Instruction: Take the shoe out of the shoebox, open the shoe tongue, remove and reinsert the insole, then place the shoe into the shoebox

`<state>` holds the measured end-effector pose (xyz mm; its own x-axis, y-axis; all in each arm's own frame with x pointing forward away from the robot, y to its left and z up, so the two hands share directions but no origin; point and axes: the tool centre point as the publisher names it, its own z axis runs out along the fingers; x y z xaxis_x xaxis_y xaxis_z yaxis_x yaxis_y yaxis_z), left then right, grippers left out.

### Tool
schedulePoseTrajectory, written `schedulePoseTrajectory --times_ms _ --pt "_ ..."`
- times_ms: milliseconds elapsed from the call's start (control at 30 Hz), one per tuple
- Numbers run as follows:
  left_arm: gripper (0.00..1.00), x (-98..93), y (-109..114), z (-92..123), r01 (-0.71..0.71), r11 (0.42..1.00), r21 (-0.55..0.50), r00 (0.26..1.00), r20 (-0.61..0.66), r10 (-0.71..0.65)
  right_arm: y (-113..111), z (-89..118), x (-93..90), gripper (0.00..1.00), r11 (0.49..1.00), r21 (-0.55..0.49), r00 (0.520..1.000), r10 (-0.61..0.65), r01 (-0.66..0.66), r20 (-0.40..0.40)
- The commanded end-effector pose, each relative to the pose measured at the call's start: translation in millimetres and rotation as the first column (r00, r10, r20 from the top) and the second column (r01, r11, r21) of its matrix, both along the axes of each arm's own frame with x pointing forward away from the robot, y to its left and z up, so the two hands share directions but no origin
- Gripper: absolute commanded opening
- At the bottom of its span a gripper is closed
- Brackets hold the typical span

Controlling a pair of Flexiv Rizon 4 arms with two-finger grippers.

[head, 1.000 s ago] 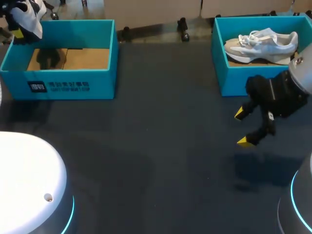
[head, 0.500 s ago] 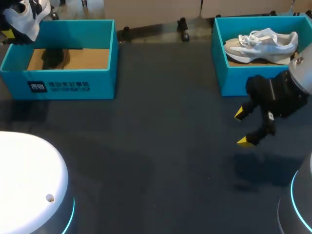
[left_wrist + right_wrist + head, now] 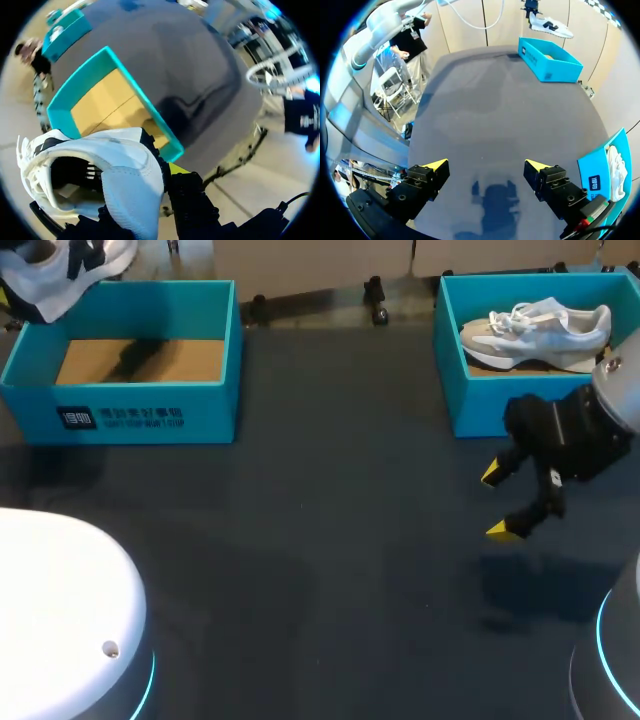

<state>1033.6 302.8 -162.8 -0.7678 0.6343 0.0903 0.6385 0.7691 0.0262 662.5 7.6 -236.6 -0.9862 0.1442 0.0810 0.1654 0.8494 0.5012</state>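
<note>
The first step, taking the shoe out, is in hand: the left gripper [image 3: 150, 181] holds the white lace-up shoe [image 3: 107, 172] in the air, clear of the open teal cardboard shoebox [image 3: 150, 418] and up by its far left corner. Only one yellow tip shows beside the shoe, so the clamp looks closed rather than proven. The right gripper [image 3: 497, 502] hangs wide open and empty over the dark table [image 3: 320, 540]. Next, I judge, the shoe needs bringing to mid-table so the free claw can pull the tongue back.
</note>
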Motion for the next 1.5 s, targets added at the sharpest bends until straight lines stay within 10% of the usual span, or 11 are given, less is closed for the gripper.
schedulePoseTrajectory --times_ms 33,1500 --pt "0.0 4.9 6 7 0.73 0.673 0.116 0.681 -0.049 -0.73 0 -1 -0.9 1.0 1.0 0.0 1.0 -0.001 0.001 0.001" --pt "0.0 17.8 4 -12 0.798 0.601 0.048 0.602 -0.079 -0.794 0 -1 -0.9 1.0 1.0 0.0 1.0 -0.001 0.001 0.001"
